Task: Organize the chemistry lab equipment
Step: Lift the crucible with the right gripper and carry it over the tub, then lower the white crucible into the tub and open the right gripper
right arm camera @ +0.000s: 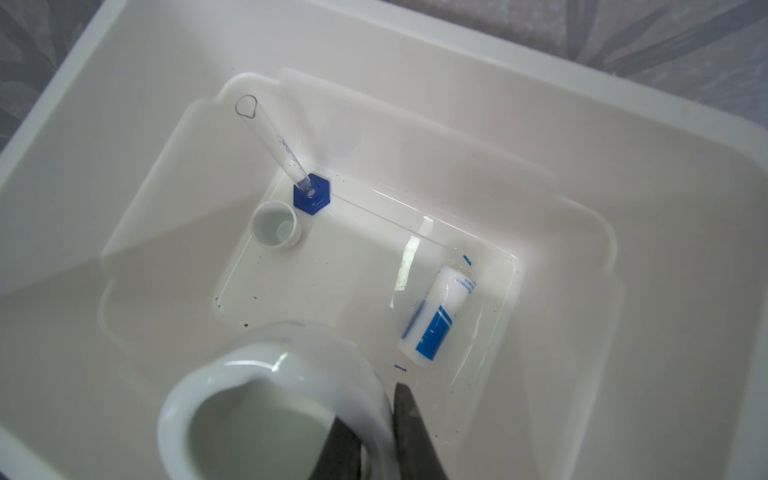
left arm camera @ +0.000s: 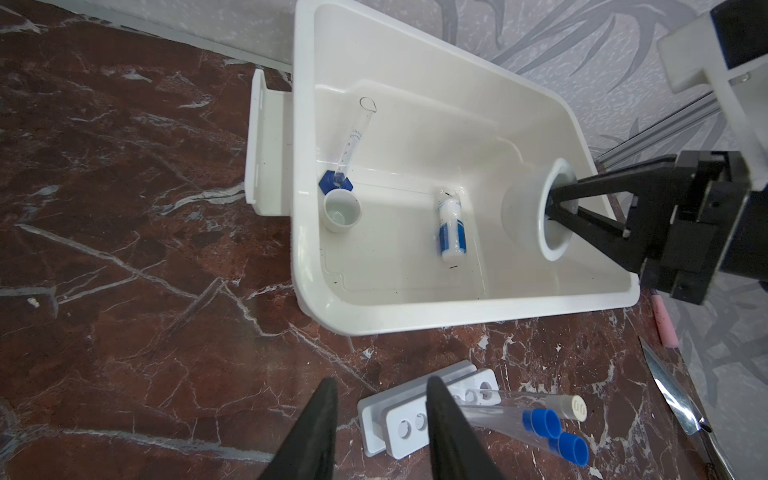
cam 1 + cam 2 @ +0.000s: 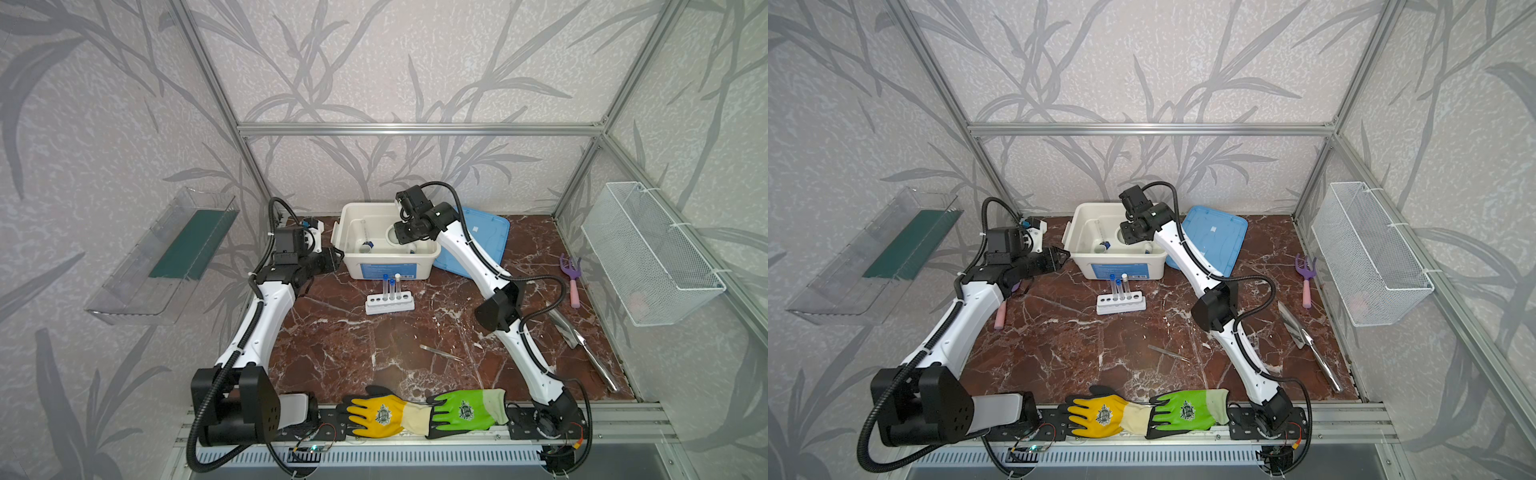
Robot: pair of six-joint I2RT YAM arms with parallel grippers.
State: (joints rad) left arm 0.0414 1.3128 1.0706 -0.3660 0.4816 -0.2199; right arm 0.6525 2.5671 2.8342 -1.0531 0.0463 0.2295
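Robot test cell: aluminium frame [image 3: 415, 129], leaf-print panels [image 3: 374, 62], marble-look tabletop [image 3: 332, 345], left arm [image 3: 270, 303] and right arm [image 3: 465, 253] mounted in front.

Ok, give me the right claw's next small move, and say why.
Probably lower and open. The right claw pinches the rim of the large white dish, held tilted inside the bin, with bare floor between the vial and the small dish to set it on.

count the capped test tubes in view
3, all upright in the white six-hole rack in front of the white bin: a blue-capped tube, a second blue-capped tube beside it, and a white-capped tube. None visible elsewhere, though some may be hidden.
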